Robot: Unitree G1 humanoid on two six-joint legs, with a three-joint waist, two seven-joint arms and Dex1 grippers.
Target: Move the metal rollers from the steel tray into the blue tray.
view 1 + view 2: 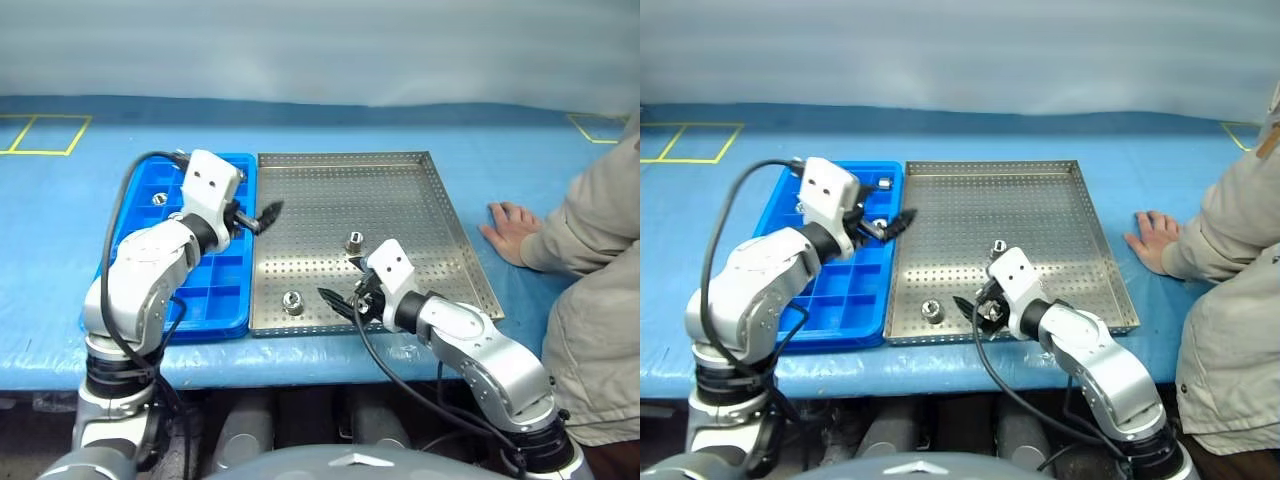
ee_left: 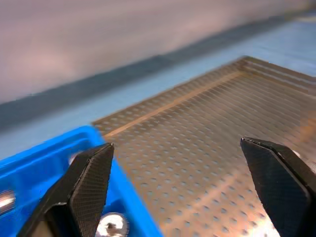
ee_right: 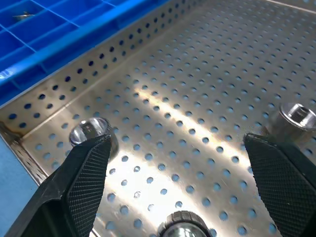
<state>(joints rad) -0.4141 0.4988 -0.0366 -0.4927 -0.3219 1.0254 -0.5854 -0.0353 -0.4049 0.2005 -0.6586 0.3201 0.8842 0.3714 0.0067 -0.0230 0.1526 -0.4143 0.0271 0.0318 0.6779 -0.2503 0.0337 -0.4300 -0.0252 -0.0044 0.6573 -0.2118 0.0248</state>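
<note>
Two trays sit side by side on the blue-covered desk (image 1: 60, 250). On the left is the blue tray (image 1: 225, 300), its grid of square compartments running from near edge to far edge; at least three metal rollers lie in its far compartments, one at the far left (image 1: 160, 198), one at the far right corner (image 1: 883, 183) and one just near of that (image 1: 879, 222). Above the right side of this tray hangs the left claw (image 1: 262, 219), its black fingers spread wide apart and holding nothing, its tips reaching over the seam between the two trays. In the left wrist view one roller (image 2: 112, 225) rests in a compartment just beside the blue rim. Directly to the right, touching or nearly touching the blue tray, lies the steel tray (image 1: 440, 200), perforated across its floor with a low raised rim. Rollers remain on it: one near the near-left corner (image 1: 292, 301), one near the middle (image 1: 354, 241), and a third (image 3: 180, 223) seen in the right wrist view close under the right claw. The right claw (image 1: 340, 303) hovers low over the near part of the steel tray, fingers fully apart and empty, between those rollers. At the far right a person's hand (image 1: 512, 228) rests flat on the desk, close to the steel tray's rim.
</note>
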